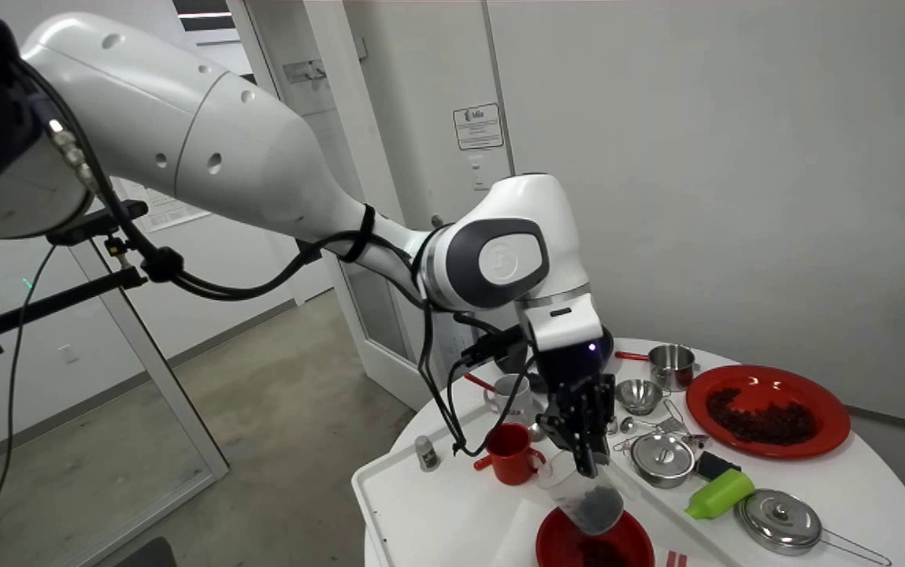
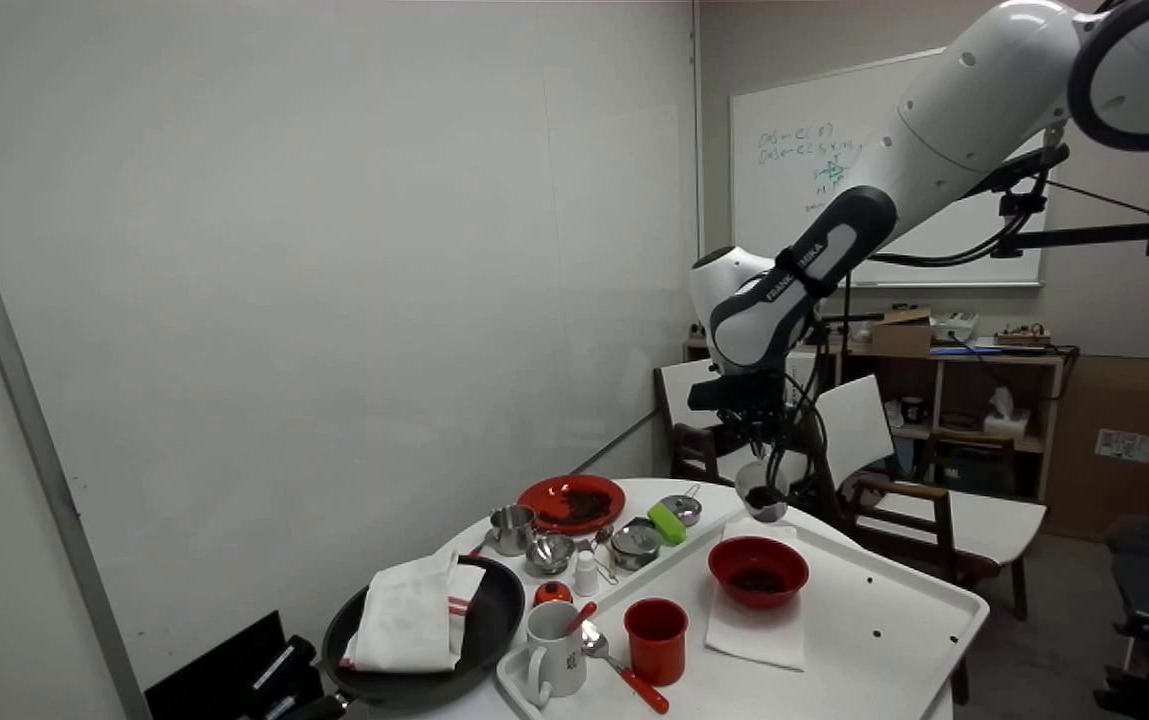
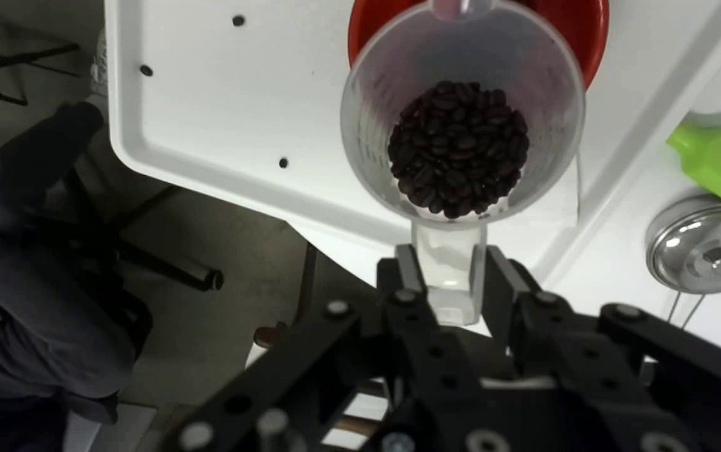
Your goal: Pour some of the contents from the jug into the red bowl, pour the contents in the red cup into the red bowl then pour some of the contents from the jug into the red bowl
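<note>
- One translucent jug, with faint markings on its wall, holds a heap of dark beans in its base. In an exterior view it leans to one side.
- The tool is narrowed onto the jug's clear handle, a finger on either side, holding the jug in the air.
- The red bowl is round and shiny, upright on a white cloth, with dark beans at the bottom. In the wrist view, looking down, the jug overlaps part of the bowl.
- The red cup is small, narrow and upright, its contents hidden. A white mug and a red-handled spoon are just beside it.
- Bowl and cup sit within a white tray that has a raised lip. A narrow bare strip separates cup and cloth; a broad open stretch spreads on the bowl's other side, dotted with three loose beans.
- Past one long lip, the white worktop carries a green bottle, lidded steel pans and a large red dish, so that side is crowded.
- Past the lip by the open stretch, the wrist view shows floor and a person in dark clothes.
</note>
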Action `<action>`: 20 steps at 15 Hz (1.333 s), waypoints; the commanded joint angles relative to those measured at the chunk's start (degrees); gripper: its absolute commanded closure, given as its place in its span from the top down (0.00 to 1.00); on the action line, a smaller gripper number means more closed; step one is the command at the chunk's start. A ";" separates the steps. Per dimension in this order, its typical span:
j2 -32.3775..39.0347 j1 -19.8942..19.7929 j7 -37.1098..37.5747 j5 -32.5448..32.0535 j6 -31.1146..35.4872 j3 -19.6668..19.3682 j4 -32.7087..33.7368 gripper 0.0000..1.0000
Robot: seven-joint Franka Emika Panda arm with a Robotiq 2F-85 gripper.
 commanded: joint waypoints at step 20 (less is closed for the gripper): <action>4.50 10.24 35.72 -37.10 -3.25 -3.44 0.56 0.10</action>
